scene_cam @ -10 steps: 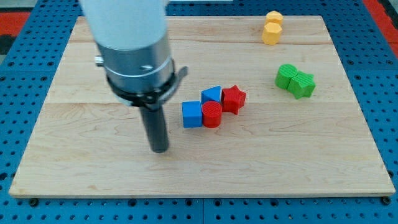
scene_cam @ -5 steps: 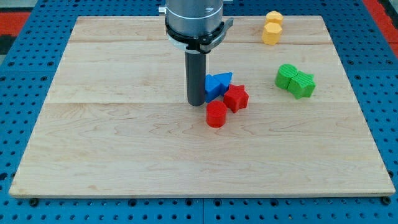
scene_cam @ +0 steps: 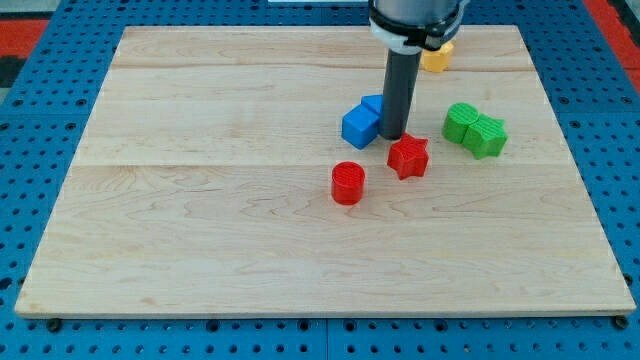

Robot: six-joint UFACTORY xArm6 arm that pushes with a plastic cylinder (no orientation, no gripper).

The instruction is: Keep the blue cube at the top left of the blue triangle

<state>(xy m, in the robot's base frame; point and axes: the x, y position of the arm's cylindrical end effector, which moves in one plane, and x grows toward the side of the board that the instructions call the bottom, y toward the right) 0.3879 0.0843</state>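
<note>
Red cylinder [scene_cam: 347, 183]: alone on the board [scene_cam: 200, 200], left of and below the blue pair.
Blue cube [scene_cam: 360, 127]: left of my rod, touching it as far as I can tell.
Blue triangle [scene_cam: 373, 104]: mostly hidden behind the rod, just above and right of the cube.
My tip [scene_cam: 391, 136]: bare rod, clamped on nothing, down beside the cube's right edge.
Red star [scene_cam: 408, 156]: just below and right of the tip.
Yellow blocks [scene_cam: 436, 59]: top, partly hidden.
Green blocks [scene_cam: 475, 130]: far right, touching.
</note>
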